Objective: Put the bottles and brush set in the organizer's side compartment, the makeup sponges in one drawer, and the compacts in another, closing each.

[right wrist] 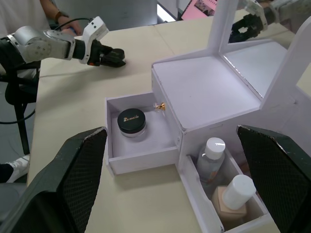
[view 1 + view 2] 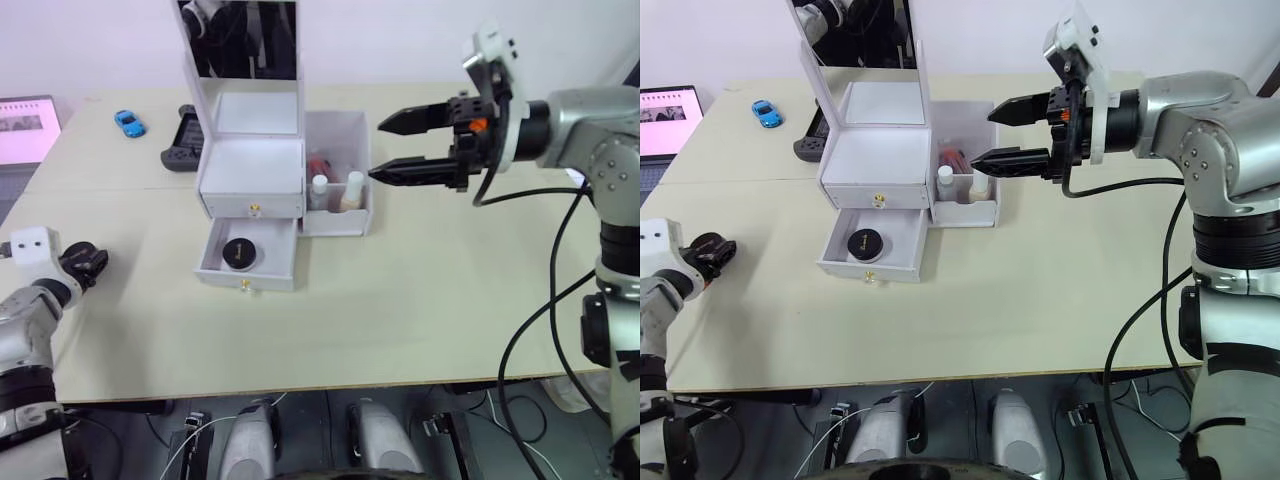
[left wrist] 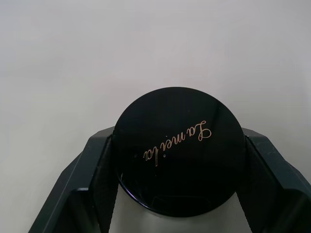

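1 compact (image 2: 238, 252) in open drawer (image 2: 248, 276), 2 bottles (image 2: 352, 189) in side bin; left fingers (image 3: 87, 174) grip 2nd compact (image 3: 180, 150), right fingers (image 2: 405, 172) spread.

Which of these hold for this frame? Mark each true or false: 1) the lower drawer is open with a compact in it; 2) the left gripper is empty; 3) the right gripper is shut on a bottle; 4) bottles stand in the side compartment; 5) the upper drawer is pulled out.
1) True: the lower drawer is pulled out and one black compact lies in it.
2) False: the left gripper is shut on a second black compact.
3) False: the right gripper is open and holds nothing, hanging above the table beside the organizer.
4) True: white-capped bottles stand in the side compartment.
5) False: the upper drawer is closed.
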`<state>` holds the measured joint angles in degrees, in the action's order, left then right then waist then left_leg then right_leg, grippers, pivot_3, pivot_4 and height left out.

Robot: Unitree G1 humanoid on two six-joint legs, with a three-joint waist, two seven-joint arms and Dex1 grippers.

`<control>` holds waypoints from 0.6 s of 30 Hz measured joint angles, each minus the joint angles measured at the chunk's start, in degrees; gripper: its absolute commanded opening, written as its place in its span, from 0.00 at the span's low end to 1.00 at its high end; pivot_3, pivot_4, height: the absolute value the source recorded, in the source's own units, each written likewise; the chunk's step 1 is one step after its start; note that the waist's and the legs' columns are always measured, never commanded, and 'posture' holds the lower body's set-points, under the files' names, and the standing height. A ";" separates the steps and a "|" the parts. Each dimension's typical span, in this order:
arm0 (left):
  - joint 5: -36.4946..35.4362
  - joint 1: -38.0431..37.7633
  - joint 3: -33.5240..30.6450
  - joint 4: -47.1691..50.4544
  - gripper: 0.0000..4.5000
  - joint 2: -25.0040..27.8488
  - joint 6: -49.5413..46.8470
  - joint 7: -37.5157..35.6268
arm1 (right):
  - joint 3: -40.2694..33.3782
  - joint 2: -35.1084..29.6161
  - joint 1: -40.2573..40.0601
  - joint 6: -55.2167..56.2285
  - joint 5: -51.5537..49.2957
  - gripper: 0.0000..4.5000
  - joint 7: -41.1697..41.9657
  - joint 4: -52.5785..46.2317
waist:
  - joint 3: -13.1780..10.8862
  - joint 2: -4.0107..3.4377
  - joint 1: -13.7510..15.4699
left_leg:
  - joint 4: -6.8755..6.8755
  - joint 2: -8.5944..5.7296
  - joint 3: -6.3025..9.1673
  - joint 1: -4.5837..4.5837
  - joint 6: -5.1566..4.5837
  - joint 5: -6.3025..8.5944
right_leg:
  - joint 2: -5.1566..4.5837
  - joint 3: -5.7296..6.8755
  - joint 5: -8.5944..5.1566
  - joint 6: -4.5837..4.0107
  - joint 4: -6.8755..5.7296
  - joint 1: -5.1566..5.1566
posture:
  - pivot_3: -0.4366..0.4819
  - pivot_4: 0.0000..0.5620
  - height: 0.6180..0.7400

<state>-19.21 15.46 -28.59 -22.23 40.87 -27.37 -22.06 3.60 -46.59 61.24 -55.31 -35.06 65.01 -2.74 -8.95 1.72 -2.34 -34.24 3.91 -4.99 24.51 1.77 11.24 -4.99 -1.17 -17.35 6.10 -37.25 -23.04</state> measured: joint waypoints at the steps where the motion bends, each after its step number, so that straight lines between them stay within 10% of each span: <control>1: -0.64 -0.77 -0.30 2.30 0.60 0.25 -0.54 -0.82 | 0.00 -0.01 0.00 -0.02 -0.03 1.00 0.00 -0.04 | 0.00 0.00 0.03 | 0.00 0.01 0.01 0.00 0.00 0.00 | 0.00 0.00 0.00 0.00 0.00 0.00 | 0.48 0.27 0.97; 11: -18.06 -8.69 6.03 38.91 0.60 9.35 -11.57 -25.49 | -0.04 0.71 0.00 -0.10 -0.23 1.00 -0.22 -0.28 | -0.02 -0.03 0.08 | 0.01 0.00 0.02 0.00 0.05 -0.02 | -0.03 -0.01 -0.02 -0.05 0.04 0.04 | 0.48 0.27 0.97; 18: -20.51 -1.14 15.92 43.64 0.60 10.68 -14.97 -29.94 | -0.78 1.20 -0.41 -0.89 -1.33 1.00 -1.71 -1.06 | -0.04 -0.08 0.15 | -0.01 0.03 0.12 -0.01 0.03 -0.03 | 0.17 -0.02 -0.02 -0.01 0.03 0.06 | 0.48 0.27 0.97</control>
<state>-39.72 14.32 -12.67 21.41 51.55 -42.34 -52.00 2.82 -45.39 60.83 -56.21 -36.39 63.30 -3.80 -8.99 1.64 -2.19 -34.26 3.94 -4.87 24.51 1.79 11.20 -4.82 -1.18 -17.37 6.09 -37.23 -22.98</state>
